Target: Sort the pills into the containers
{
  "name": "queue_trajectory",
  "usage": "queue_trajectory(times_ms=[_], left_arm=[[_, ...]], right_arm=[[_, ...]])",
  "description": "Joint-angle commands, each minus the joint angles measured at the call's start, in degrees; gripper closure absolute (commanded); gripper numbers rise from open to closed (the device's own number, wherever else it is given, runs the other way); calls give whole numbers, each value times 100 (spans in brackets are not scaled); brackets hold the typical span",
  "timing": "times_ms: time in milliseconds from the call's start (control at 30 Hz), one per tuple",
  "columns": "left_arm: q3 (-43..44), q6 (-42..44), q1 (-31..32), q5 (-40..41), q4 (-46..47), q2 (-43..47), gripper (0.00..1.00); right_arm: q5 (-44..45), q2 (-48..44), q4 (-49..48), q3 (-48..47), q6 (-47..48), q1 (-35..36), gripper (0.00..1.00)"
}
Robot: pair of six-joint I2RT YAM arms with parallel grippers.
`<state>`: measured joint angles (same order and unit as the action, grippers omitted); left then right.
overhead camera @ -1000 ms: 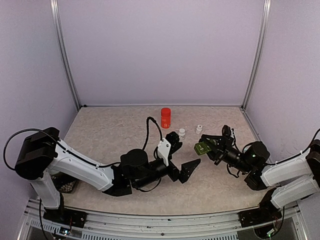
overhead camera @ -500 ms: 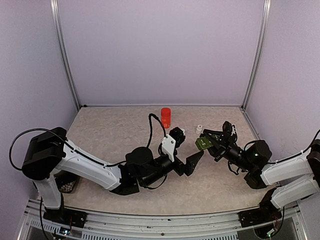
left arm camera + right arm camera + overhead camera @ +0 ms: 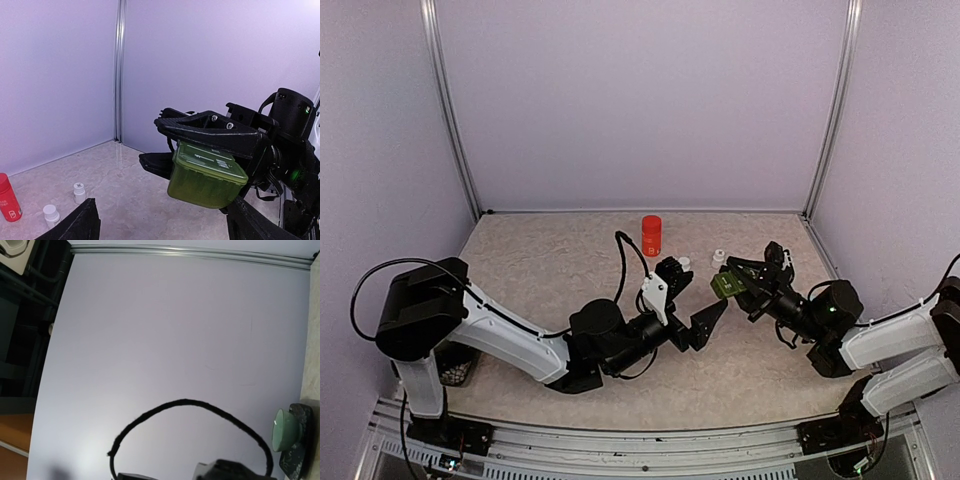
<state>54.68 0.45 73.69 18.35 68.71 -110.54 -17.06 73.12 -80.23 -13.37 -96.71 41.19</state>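
Hold: I keep the containers point(image 3: 207, 175) above the tabletop point(image 3: 540, 270), right gripper point(image 3: 735, 279) clamped on them | left gripper point(image 3: 162, 227) fingers apart | containers straight ahead of it, long axis apparently crosswise.

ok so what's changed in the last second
The left gripper barely moved and stayed beside the green container, jaws open and not touching it. The right gripper keeps its grip on the container and raised it slightly. The red bottle and the far white bottle stayed put.
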Motion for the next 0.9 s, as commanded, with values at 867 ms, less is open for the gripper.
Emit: queue_trajectory(times_ms=[867], left_arm=[[246,-19,-267,-106,637,-125,10]], right_arm=[[-330,347,-486,229,47,144,89]])
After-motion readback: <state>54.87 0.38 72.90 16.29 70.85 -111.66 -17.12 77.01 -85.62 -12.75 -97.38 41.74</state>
